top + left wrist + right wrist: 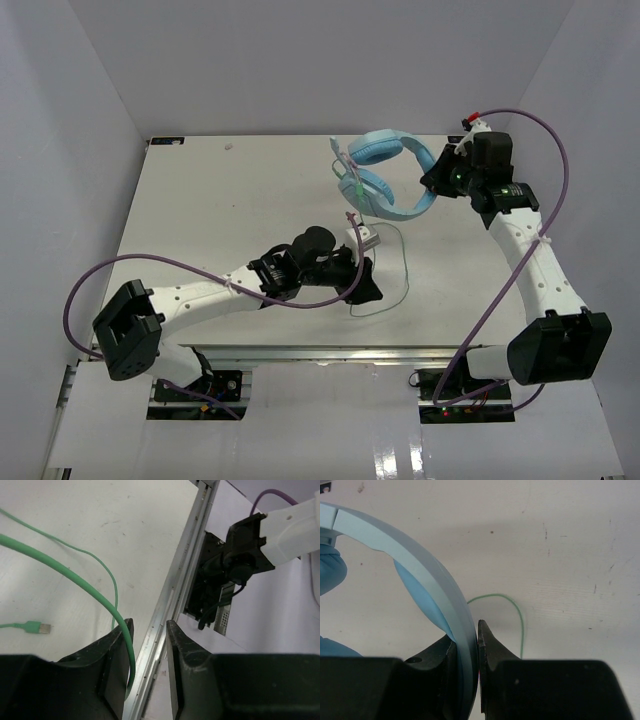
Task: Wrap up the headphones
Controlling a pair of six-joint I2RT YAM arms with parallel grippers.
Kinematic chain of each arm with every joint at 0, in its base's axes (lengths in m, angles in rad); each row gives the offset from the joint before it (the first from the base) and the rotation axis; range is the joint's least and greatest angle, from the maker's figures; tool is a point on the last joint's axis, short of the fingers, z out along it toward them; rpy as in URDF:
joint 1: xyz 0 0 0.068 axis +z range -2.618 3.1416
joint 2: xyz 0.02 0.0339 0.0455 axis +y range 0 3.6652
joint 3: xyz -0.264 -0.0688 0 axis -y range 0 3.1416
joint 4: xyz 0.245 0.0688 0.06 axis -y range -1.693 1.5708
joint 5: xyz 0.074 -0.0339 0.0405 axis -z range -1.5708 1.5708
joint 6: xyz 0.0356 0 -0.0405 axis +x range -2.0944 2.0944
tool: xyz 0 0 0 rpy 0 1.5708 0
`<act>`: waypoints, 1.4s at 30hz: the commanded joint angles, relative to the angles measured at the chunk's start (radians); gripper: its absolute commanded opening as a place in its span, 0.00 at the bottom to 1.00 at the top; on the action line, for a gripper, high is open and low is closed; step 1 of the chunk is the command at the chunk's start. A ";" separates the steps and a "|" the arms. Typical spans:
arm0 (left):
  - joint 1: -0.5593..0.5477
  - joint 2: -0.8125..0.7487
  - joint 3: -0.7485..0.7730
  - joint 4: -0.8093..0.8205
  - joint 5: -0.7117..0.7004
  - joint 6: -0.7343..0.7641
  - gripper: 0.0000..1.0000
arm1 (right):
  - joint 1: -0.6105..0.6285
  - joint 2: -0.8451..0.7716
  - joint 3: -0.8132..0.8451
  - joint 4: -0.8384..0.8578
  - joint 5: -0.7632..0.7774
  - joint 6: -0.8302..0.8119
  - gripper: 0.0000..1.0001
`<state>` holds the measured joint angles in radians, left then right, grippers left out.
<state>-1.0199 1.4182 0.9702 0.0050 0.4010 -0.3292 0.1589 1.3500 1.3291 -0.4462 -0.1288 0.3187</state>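
We look down on the white table, and the headphones sit in the upper centre-right of the top view. They're light blue, with the headband arcing toward the right and one ear cup at the top. The right gripper comes in from the right and meets that headband. In the right wrist view we see its two black fingers clenched on the pale blue band, which sweeps away to the upper left of that frame.

The thin green cable drops from the headphones toward the bottom of the top view and loops in the middle of the table, right beside the left gripper, which hovers near the centre. In the left wrist view its jaws stand apart, released, with a clear gap between them. The cable curves in from the left edge of that frame and slips down along the inner face of the left-hand finger, pinched by nothing. The small green plug lies flat on the table at the left of that frame, apart from the fingers. A purple cable loops off the left arm in the lower left of the top view
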 commanded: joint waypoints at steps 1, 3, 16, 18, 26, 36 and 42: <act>-0.003 0.001 -0.034 0.136 -0.081 0.032 0.44 | -0.062 -0.076 -0.029 0.105 -0.200 0.146 0.08; -0.009 0.002 -0.066 0.189 -0.089 0.043 0.49 | -0.072 -0.088 -0.033 0.104 -0.229 0.154 0.08; -0.029 -0.057 -0.330 0.395 -0.179 0.122 0.60 | -0.117 -0.126 -0.033 0.104 -0.318 0.183 0.08; -0.029 -0.065 -0.362 0.424 -0.190 0.125 0.60 | -0.127 -0.127 -0.029 0.104 -0.334 0.188 0.08; -0.029 -0.043 -0.460 0.615 -0.193 0.099 0.59 | -0.148 -0.133 -0.026 0.115 -0.406 0.232 0.08; -0.049 0.030 -0.479 0.853 -0.135 0.066 0.59 | -0.185 -0.144 -0.008 0.112 -0.429 0.246 0.08; -0.073 -0.028 -0.597 1.000 -0.190 0.107 0.62 | -0.187 -0.132 -0.008 0.113 -0.440 0.254 0.08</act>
<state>-1.0768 1.4453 0.4404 0.8426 0.2337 -0.2457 -0.0242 1.2446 1.2789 -0.4152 -0.5073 0.5180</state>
